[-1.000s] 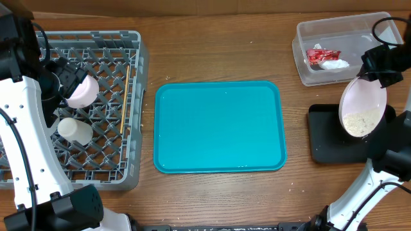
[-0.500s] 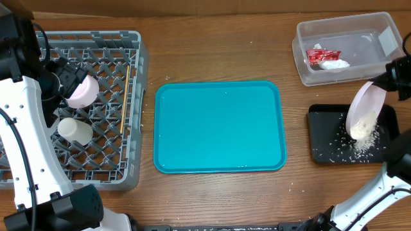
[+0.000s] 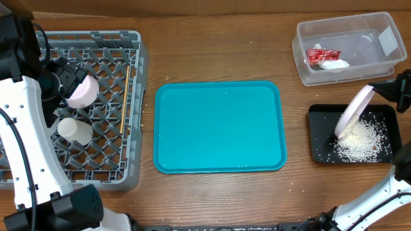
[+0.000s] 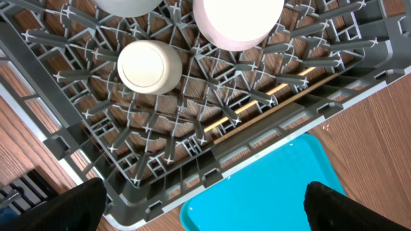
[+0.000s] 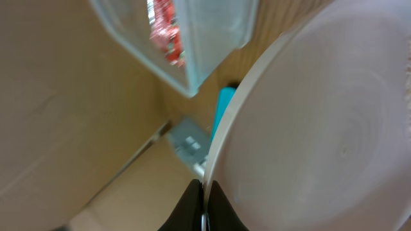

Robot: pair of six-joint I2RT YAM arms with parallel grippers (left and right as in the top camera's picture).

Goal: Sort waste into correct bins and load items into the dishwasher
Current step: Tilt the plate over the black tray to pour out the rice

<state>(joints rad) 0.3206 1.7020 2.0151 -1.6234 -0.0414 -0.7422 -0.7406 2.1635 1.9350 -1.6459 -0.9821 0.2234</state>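
R pincer (image 5: 204, 199), plate (image 3: 355, 110) (tray (image 3: 321, 125): crumbs (image 3: 359, 142))

A white plate (image 3: 356, 110) tilts steeply over the black tray (image 3: 319, 138) at right, with rice (image 3: 361, 142) heaped beneath. Upper right, the clear tub (image 3: 359, 32) holds a red wrapper (image 3: 319, 56) and a napkin (image 3: 335, 64). The grey rack (image 3: 133, 96) at left holds a cup (image 3: 74, 130), a dish (image 3: 83, 91) and chopsticks (image 3: 124, 96).

White arms (image 3: 26, 147) — black joints (image 3: 16, 54), likely cabled
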